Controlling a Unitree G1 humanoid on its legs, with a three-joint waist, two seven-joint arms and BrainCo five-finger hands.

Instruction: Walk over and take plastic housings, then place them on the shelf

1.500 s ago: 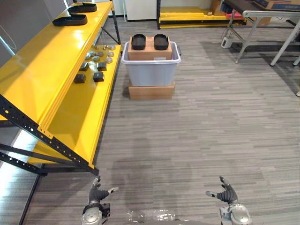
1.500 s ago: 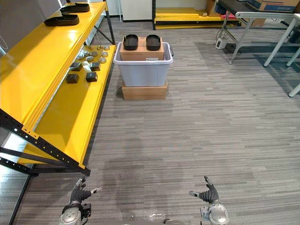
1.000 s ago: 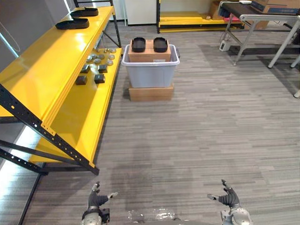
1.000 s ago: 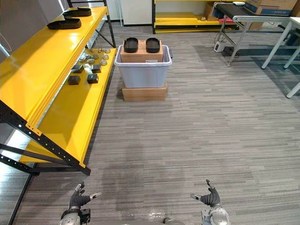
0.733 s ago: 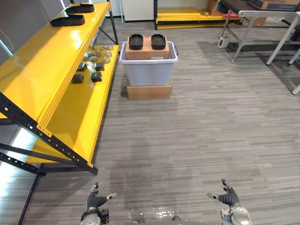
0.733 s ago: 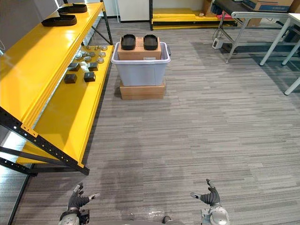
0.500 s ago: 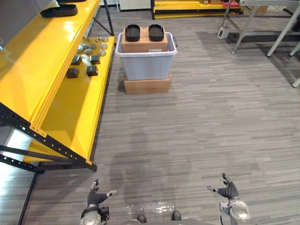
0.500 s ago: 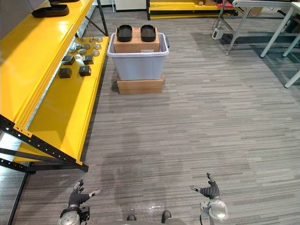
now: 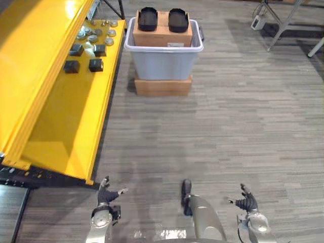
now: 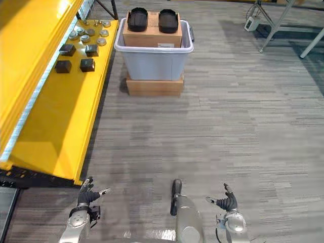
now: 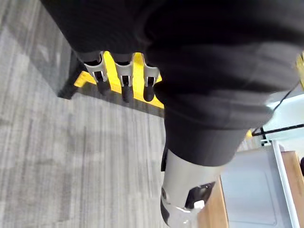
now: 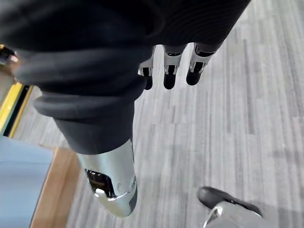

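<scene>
Left wrist view: left hand [image 11: 124, 77] empty, fingers straight and spread, thumb held apart. Right hand [image 12: 169, 71] matched it, fingers loose and apart, nothing in the palm. From the head camera both hands hung low at the robot's sides over bare grey plank floor [image 9: 238, 126], well apart from each other and from any load.

Outward from the hands: yellow shelf [image 9: 61, 126] ran along the robot's left, its near corner just ahead of the left hand. On its lower level, far end, sat four small dark blocks [image 9: 95, 64] and a cluster of round metal parts [image 9: 93, 36].

Task pieces: two black plastic housings [image 9: 148, 18] lay side by side on a cardboard box [image 9: 162, 36] that stood in a grey tote [image 9: 163, 59], the tote itself raised on a flat carton [image 9: 162, 86]. All of it ahead and slightly left, well beyond reach.

Judged step: the walk-up, no pick begun. To do it well, approach square to the tote's long side and keep off the shelf corner on the left. Stop close enough that both arms reach over the rim without leaning. Hands best kept open, one per housing, coming down from above. The housings sat loose on the box, so a sideways nudge could slide them off.
</scene>
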